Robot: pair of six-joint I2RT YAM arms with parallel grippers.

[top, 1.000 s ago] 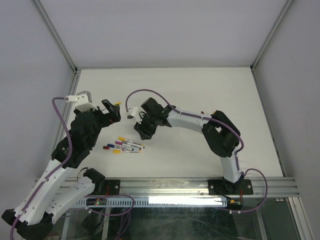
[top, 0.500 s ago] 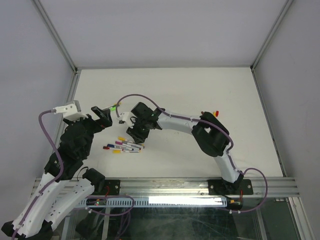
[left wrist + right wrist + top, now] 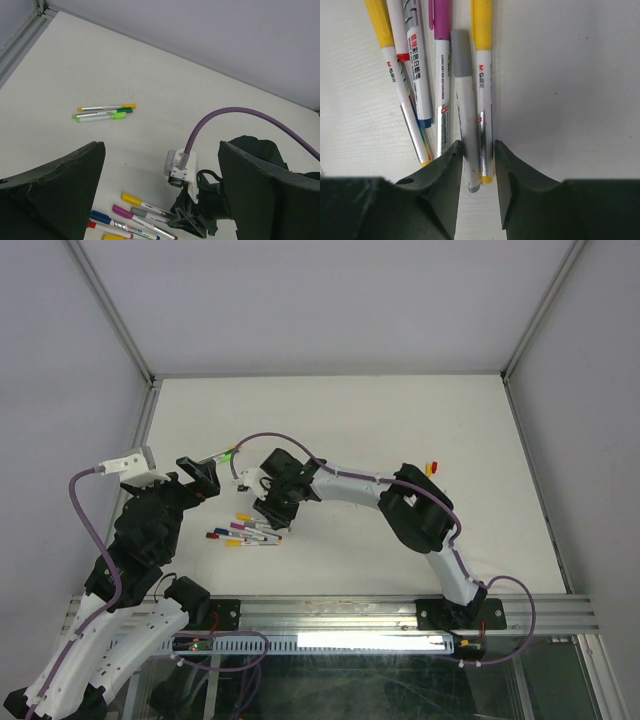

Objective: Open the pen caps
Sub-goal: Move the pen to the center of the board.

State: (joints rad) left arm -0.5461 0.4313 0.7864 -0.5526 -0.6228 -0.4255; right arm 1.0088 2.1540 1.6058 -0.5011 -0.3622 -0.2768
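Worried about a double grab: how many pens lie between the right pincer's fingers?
2: the grey-capped pen on the wrist view's left, the yellow-capped pen alongside on its right. None seems hidden there.

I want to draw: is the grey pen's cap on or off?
On. The grey cap sits pushed onto the grey pen.

Red "M&G" mark on right yellow-capped pen (image 3: 482,75) and left yellow-capped pen (image 3: 394,82); blue Chinese print on neighbouring barrel (image 3: 418,60), illegible.

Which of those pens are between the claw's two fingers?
The grey-capped pen and the yellow-capped pen beside it lie between the right gripper's fingers; the purple-capped pen and the rest lie outside them.
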